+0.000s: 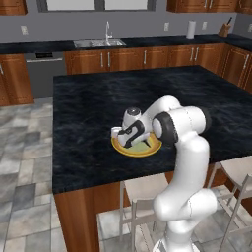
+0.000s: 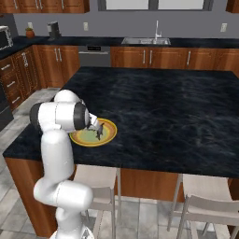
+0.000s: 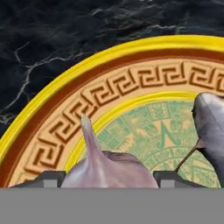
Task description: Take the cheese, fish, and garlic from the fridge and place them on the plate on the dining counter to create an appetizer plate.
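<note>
We see the dining counter (image 1: pixel 98 103), a black marbled island on a reddish-brown base, with pale stools (image 2: pixel 98 179) tucked at its near side. Beyond it runs a wall counter with a sink (image 1: pixel 98 43) and wooden cabinets (image 2: pixel 154 57). The plate (image 1: pixel 118 146) lies near the island's near edge, and the gripper (image 3: pixel 109 177) hangs low over it. In the hand view the garlic (image 3: pixel 103 166) sits between the spread fingertips (image 3: pixel 52 177); we cannot tell whether they touch it. The fish (image 3: pixel 212 127) lies on the plate just right of the garlic.
</note>
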### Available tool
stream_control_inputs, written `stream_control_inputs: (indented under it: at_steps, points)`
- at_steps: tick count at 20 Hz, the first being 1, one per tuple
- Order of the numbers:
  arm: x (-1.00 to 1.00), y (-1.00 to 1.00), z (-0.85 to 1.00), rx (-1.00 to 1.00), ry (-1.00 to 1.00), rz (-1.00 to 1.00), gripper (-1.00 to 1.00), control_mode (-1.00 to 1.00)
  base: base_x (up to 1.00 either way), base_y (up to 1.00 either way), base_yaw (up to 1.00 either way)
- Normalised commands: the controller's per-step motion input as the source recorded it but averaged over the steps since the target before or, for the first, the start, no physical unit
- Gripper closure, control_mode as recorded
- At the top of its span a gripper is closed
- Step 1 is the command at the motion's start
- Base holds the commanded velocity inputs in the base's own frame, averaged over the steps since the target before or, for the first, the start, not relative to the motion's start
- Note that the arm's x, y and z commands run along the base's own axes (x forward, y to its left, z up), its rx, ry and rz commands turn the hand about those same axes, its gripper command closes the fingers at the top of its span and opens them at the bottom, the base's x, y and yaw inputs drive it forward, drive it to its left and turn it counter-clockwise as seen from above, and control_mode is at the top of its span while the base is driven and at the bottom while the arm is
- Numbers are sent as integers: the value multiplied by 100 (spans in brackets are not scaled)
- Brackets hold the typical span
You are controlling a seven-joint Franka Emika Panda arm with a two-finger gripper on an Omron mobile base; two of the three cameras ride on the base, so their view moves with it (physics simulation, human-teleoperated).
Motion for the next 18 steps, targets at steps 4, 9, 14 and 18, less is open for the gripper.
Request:
stream_control_inputs:
  at_steps: [4,9,14,18]
  points:
    - [-7,0,1,0,1,-4,-100,-100,0,0,0]
    - [-40,-2,32,0,6,-7,-100,-100,0,0,0]
    - [-46,-18,68,0,9,-8,-100,-100,0,0,0]
    - [-88,-37,93,0,3,-5,-100,-100,0,0,0]
